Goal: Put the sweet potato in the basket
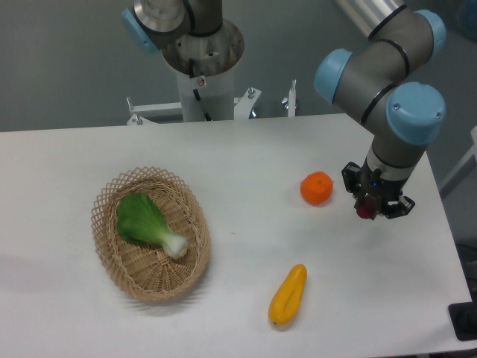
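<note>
1. Right now, the gripper [370, 208] hangs at the right side of the table, pointing downward, with its dark fingers closed around a small reddish-purple object.
2. That object is the sweet potato [365, 211]. Only a small rounded part of it shows between the fingers; the rest is hidden by the gripper body. Whether it touches the table or is lifted off it cannot be told from this view.
3. Above the gripper, the robot arm [387, 82] rises in grey segments with light blue joint caps, reaching in from the upper right corner.
4. Just left of the gripper, near but apart from it, a round orange fruit [317, 188] sits on the table.
5. Further toward the front edge, left of and below the gripper, a yellow-orange elongated vegetable [288, 295] lies at a slant, its narrower end pointing up and to the right.
6. Well apart, on the left half of the table, sits the basket [133, 277], an oval of light tan wicker with an open-weave scalloped rim.
7. Inside the basket lies a leafy green vegetable [144, 222] with a white stem end pointing toward the lower right.
8. Beneath all of this is a white table [246, 156], with the arm's base column [203, 74] standing behind its far edge.
</note>
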Available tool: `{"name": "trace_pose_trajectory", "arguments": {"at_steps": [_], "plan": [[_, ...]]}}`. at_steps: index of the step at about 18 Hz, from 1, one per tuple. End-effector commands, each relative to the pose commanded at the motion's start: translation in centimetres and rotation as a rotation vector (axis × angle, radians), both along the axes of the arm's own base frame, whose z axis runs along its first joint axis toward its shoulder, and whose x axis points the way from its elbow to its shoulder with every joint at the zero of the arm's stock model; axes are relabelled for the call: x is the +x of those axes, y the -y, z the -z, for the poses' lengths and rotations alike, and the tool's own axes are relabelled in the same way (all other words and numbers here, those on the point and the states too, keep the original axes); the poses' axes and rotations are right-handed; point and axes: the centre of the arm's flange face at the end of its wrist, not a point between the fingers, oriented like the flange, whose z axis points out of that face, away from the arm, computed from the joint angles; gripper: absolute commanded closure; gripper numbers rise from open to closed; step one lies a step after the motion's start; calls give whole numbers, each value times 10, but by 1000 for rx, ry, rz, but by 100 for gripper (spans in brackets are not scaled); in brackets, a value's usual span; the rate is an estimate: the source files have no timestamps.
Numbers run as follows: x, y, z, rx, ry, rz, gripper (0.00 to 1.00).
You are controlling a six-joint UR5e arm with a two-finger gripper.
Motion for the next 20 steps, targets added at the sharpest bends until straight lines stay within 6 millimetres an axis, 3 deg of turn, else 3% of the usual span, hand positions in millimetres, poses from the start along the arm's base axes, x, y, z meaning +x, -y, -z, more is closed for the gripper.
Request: {"name": "trace_pose_trajectory", "arguments": {"at_steps": [6, 20], "plan": [[28, -11, 0, 40, 33, 19, 93], [139, -110, -4, 157, 123, -30, 94]]}}
